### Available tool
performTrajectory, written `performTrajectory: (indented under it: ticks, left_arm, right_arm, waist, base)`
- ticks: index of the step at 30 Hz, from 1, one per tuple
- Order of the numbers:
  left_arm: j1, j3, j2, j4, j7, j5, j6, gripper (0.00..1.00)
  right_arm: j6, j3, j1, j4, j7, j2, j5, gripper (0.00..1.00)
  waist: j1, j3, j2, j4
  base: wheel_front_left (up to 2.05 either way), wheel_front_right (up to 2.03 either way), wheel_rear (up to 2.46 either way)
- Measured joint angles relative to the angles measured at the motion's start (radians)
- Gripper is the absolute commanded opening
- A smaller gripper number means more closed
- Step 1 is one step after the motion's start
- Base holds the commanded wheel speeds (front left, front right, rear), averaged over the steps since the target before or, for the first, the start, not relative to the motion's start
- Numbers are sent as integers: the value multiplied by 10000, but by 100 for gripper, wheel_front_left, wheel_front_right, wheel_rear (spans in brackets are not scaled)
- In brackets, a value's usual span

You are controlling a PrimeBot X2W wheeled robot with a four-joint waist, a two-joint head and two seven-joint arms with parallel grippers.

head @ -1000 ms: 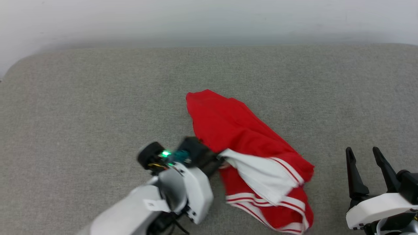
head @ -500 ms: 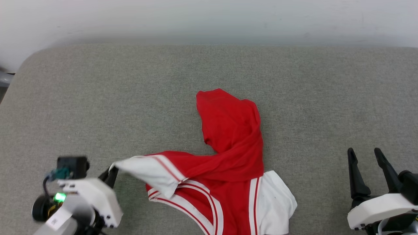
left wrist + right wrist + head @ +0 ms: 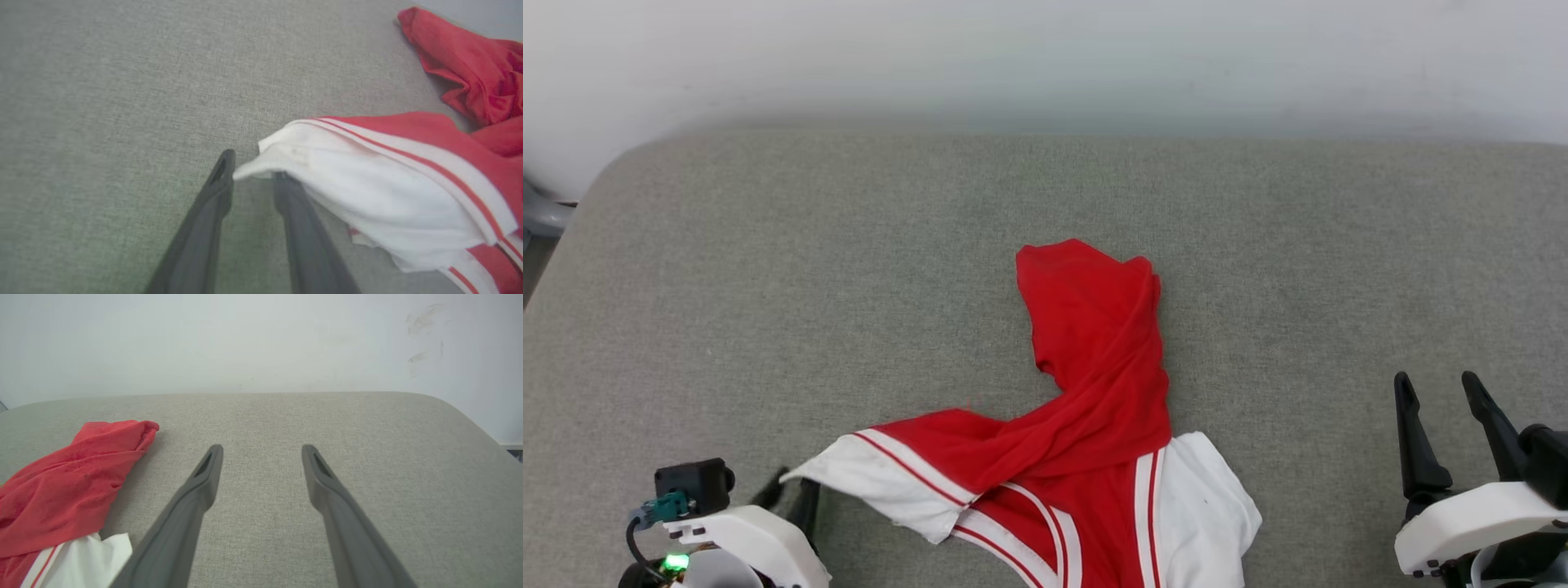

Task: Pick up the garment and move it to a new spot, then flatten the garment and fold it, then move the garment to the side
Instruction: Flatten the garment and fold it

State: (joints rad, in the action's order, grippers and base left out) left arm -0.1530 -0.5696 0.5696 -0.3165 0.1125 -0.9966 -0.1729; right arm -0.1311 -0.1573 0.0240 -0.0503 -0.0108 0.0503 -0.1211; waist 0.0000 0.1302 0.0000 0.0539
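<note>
The garment point(image 3: 1094, 367), a red jersey with white panels and red-and-white striped trim, lies crumpled on the grey surface, its red part twisted toward the back. One white corner reaches out to the left. My left gripper point(image 3: 791, 492) sits low at the lower left, right at that corner. In the left wrist view the left gripper point(image 3: 253, 165) is open by a narrow gap, and the garment point(image 3: 367, 183) drapes its corner loosely over the right finger's tip. My right gripper point(image 3: 1436, 382) hovers wide open at the lower right, clear of the cloth. In its own view the right gripper point(image 3: 262, 449) has the garment point(image 3: 61, 486) at its left.
The grey upholstered surface point(image 3: 768, 269) has rounded back corners and meets a pale wall point(image 3: 1045, 57) behind. A grey object point(image 3: 539, 214) shows past its left edge. Bare surface spreads to the left, back and right of the cloth.
My left gripper dragged the garment's white corner from the middle to the lower left, spreading the cloth out. Its fingers have now parted and the corner has sagged. The right arm kept still.
</note>
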Motion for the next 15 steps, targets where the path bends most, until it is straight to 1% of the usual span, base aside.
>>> performTrajectory:
  ticks: [4,7,12,15]
  left_arm:
    - [-112,207,-69,-17,894,391,-163,100]
    - [-134,408,-134,209,1302,796,-322,100]
    - [-18,915,-209,863,1475,1703,-516,100]
    - [114,1398,-393,1582,1478,2571,-627,100]
  right_arm:
    - [0,-2,147,-65,-105,0,65,100]
    - [0,0,256,-96,-217,0,79,100]
    - [2,6,456,-140,-399,0,75,100]
    - [0,69,621,-117,-786,0,-38,100]
  waist:
    - [0,-285,0,4]
    - [0,-521,0,-6]
    - [-1,-824,0,-53]
    - [-1,-945,0,-83]
  base:
    - [0,0,0]
    - [0,0,0]
    - [0,0,0]
    - [0,0,0]
